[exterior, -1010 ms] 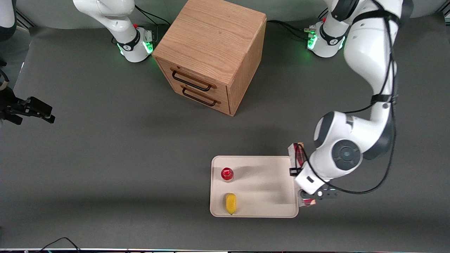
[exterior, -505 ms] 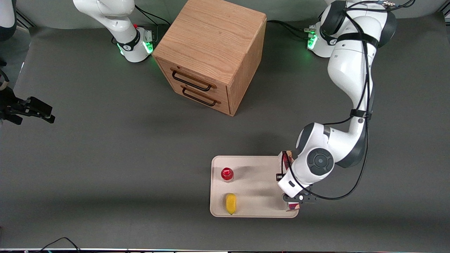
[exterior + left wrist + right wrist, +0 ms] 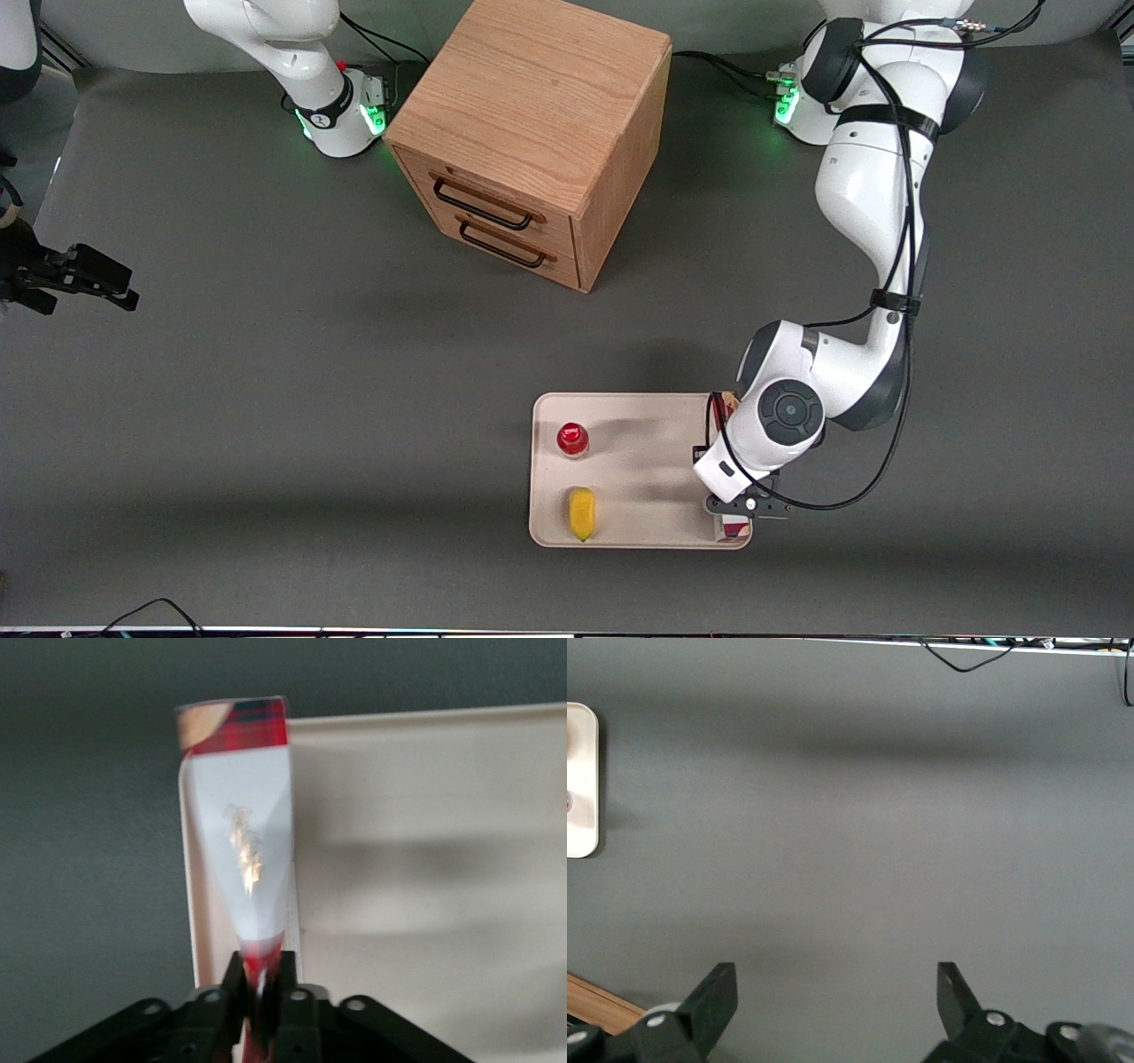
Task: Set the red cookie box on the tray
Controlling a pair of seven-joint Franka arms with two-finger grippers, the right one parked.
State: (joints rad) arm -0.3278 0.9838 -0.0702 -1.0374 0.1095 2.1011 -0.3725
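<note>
My gripper (image 3: 260,979) is shut on the red cookie box (image 3: 241,815), a long thin carton with a white face and a dark-red end. The box hangs lengthwise above the rim of the beige tray (image 3: 425,859) at the tray's working-arm end. In the front view the wrist covers most of the box; only its two ends (image 3: 735,531) show past the arm. The gripper (image 3: 732,514) sits over the middle of the tray's working-arm end.
A small red-capped bottle (image 3: 572,439) and a yellow object (image 3: 581,513) sit on the tray toward its parked-arm end. The wooden drawer cabinet (image 3: 532,133) stands farther from the front camera. The tray's edge (image 3: 580,780) also shows in the right wrist view.
The arm lowered the box at the tray's rim, with a slight shift toward the parked arm's end. The bottle and yellow object have not moved.
</note>
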